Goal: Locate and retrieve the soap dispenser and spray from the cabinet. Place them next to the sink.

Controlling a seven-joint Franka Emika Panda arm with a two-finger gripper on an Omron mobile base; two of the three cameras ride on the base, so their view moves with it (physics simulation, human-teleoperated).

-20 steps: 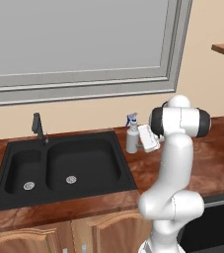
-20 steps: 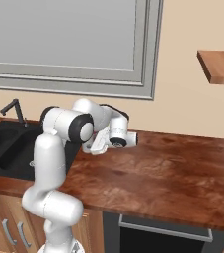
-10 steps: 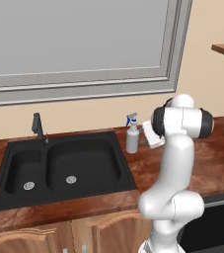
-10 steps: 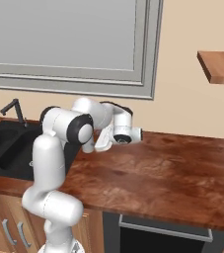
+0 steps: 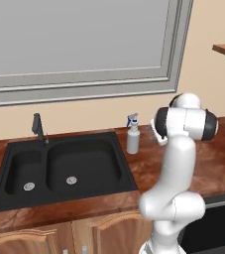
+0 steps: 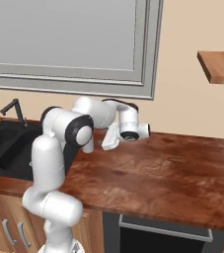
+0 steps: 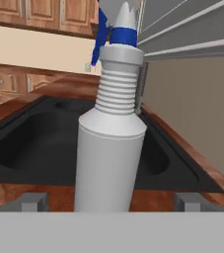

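Reddish-brown wood makes up the table, with light-oak cupboard doors below its front edge and a beige wall with a wide grey-framed window behind. Nearest the cameras, the white arm rises from the base and bends toward the back of the table. Its pincer is released, the two grey finger tips standing wide apart and low on either side of the spray without touching it.

That spray, a grey bottle with a white ribbed neck and blue trigger nozzle, stands upright on the table just beside the right rim of the sink, toward the sink's back corner. In the hand view the bottle sits centred between the finger tips, with the black basin spreading behind it.

The sink is a black double basin with a silver drain ring in each bowl, set into the table left of the arm. A slim dark faucet stands at the sink's rear edge, on the far side from the spray. Well beyond the sink, high on the wall to the right, a thin reddish-brown shelf board, the cabinet, juts out.
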